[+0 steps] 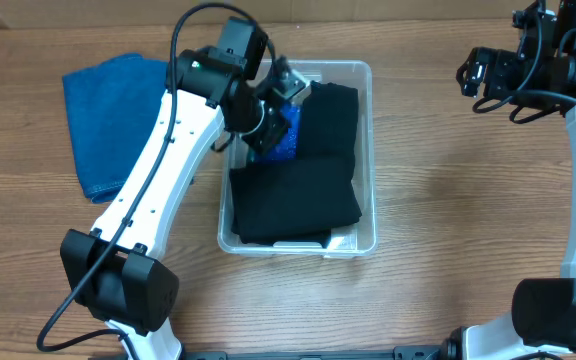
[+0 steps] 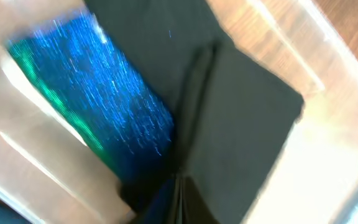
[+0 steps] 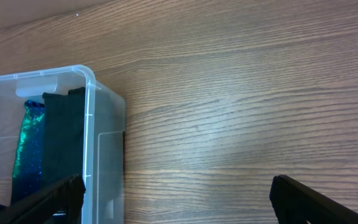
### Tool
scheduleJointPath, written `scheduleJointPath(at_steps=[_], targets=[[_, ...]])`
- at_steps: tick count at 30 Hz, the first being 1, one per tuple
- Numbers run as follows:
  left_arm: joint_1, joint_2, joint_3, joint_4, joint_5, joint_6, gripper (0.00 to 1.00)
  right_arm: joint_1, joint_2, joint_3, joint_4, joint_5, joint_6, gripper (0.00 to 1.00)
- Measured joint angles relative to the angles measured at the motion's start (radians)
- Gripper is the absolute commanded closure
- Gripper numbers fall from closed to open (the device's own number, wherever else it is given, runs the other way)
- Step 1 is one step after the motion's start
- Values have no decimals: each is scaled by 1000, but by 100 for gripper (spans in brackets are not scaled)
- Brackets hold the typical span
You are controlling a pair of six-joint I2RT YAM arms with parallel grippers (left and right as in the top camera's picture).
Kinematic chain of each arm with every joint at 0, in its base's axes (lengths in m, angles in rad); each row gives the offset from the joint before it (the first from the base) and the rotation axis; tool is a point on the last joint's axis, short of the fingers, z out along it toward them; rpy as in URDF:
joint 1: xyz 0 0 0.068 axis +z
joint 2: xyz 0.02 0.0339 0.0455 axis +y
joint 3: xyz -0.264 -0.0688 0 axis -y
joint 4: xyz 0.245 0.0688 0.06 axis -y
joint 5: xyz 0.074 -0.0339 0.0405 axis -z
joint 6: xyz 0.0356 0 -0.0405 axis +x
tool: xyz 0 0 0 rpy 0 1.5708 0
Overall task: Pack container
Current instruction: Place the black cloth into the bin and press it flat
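The clear container [image 1: 368, 150] sits mid-table. It holds two folded black cloths, one at the front [image 1: 293, 200] and one at the back [image 1: 330, 120]. A shiny blue cloth [image 1: 286, 137] lies flat beside the back black cloth. My left gripper [image 1: 276, 112] is above the container, over the shiny blue cloth. The blurred left wrist view shows its fingers [image 2: 179, 190] pressed together above where the shiny blue cloth [image 2: 98, 81] meets a black cloth [image 2: 241, 112]. My right gripper [image 1: 471, 75] is open and empty, far right of the container. Its fingers [image 3: 176, 199] spread over bare wood beside the container [image 3: 89, 81].
A folded plain blue towel [image 1: 108, 115] lies on the wooden table left of the container, under the left arm. The right arm's base stands at the front right.
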Motion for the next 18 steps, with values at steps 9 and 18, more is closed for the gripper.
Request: scheduleJointPath(at_steps=[9, 18], targets=[[-61, 1, -29, -200, -8, -82, 96, 0, 0, 0, 0, 2, 0, 0], [-76, 3, -210, 37, -127, -185, 96, 0, 0, 0, -2, 10, 0, 0]])
